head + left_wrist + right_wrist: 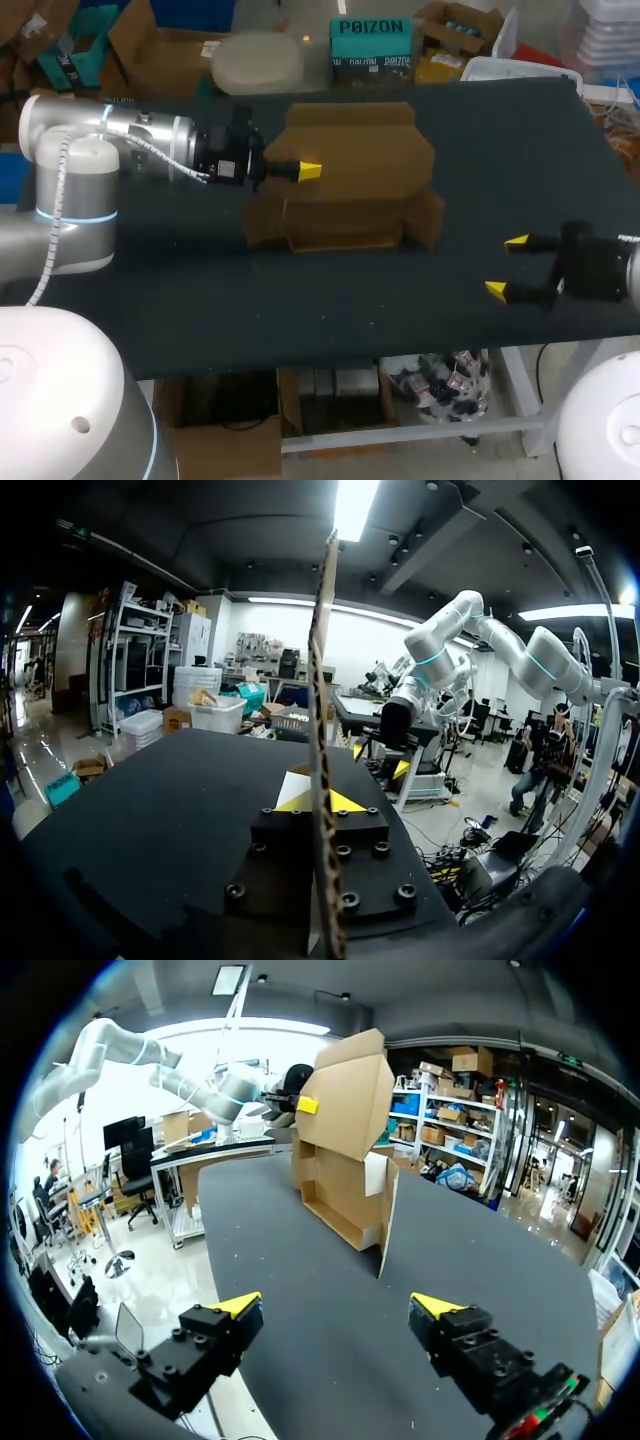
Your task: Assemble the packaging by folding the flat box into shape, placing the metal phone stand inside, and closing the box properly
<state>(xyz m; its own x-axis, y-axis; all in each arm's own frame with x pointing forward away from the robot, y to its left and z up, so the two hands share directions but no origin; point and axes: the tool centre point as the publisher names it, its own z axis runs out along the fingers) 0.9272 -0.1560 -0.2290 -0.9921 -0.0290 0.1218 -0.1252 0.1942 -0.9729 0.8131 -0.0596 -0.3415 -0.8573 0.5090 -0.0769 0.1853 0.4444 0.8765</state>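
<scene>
A brown cardboard box [350, 185], partly folded, stands near the middle of the table with its tall back panel upright and its side flaps spread. My left gripper [306, 171] comes in from the left and is shut on the upright panel's left edge. In the left wrist view that panel [322, 680] runs edge-on between the yellow tips of my left gripper [320, 801]. My right gripper [508, 266] stands open to the right of the box, apart from it. The box [345, 1160] lies well ahead of my right gripper [338, 1308]. No metal phone stand shows in any view.
The dark table [200, 300] has its front edge just below my right gripper. A teal carton [371, 48] and a pale round lid [258, 60] sit at the table's far edge behind the box.
</scene>
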